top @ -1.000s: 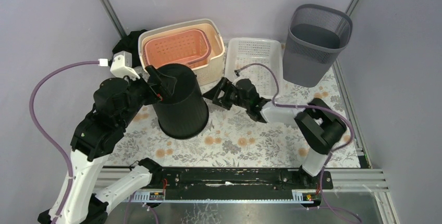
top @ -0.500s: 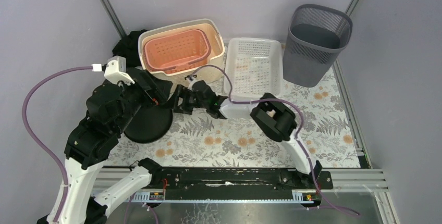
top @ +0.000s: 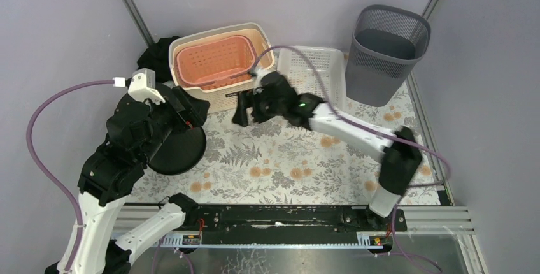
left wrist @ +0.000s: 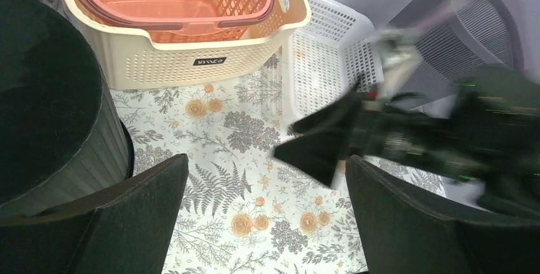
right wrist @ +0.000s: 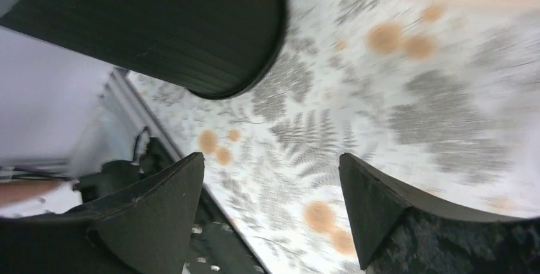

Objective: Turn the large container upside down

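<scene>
At left of the top view, just below the beige basket (top: 267, 50): large container (top: 181, 153), black, round, half hidden under the left arm. Stands on the floral table cover (top: 286, 165). Seen from the left wrist as vertically ribbed walls with a flat, closed dark face uppermost and a wider lip at the foot, so apparently mouth down. Fills the upper left of the right wrist view too, dark and ribbed with a rounded edge, though blurred there.

Left gripper (left wrist: 267, 223): spread wide, nothing between the fingers but patterned cover. Left-hand finger (left wrist: 121, 216) right against the container's wall at the frame's lower left; contact impossible to tell.

Right gripper (top: 245, 109): centre of the top view, apart from the container and near the beige basket's lower right corner. Fingers parted broadly, empty, only cover between them.

Behind, toward the top edge: orange basket (top: 216, 64) nested in the beige one, white tray (top: 326, 70), grey bin (top: 388, 51) at upper right.
</scene>
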You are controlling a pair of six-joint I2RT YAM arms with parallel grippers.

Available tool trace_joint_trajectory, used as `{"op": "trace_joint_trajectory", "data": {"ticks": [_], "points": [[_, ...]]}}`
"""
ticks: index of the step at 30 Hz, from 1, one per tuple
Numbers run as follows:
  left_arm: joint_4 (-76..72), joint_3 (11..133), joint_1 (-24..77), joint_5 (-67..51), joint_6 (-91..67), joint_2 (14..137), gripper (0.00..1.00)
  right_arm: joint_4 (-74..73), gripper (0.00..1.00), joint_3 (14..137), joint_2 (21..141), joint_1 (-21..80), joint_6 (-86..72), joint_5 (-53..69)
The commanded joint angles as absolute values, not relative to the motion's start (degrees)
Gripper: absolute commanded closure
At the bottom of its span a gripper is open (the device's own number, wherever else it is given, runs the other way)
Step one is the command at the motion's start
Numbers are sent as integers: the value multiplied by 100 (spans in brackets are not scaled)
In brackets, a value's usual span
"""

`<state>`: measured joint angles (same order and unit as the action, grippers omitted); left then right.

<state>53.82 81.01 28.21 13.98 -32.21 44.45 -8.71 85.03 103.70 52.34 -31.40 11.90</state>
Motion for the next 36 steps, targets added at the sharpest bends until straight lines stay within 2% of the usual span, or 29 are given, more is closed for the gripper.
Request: {"op": "trace_joint_trajectory", "data": {"ticks": [1,6,17,29,32,36], "points": [[5158,8084,2848,1267,-3046,4522,0,-3112,17,8647,9052,5167,-594,-240],[4695,7608,2847,1038,-3221,4521,0,-3318,17,8039,8902,4901,695,-1205],[4566,7513,2847,673,-3199,4805,0,-2486,16,7595,9491,4289,1918,-1671],[4518,7406,2845,702,-3209,4792,0,-2407,18,7535,10278,4095,2161,-1226],[4520,7385,2844,722,-3212,4767,0,-2356,25,7538,10390,4086,2108,-1185],[4525,7347,2848,741,-3238,4709,0,-2381,51,7630,10416,4087,1923,-1143]]}}
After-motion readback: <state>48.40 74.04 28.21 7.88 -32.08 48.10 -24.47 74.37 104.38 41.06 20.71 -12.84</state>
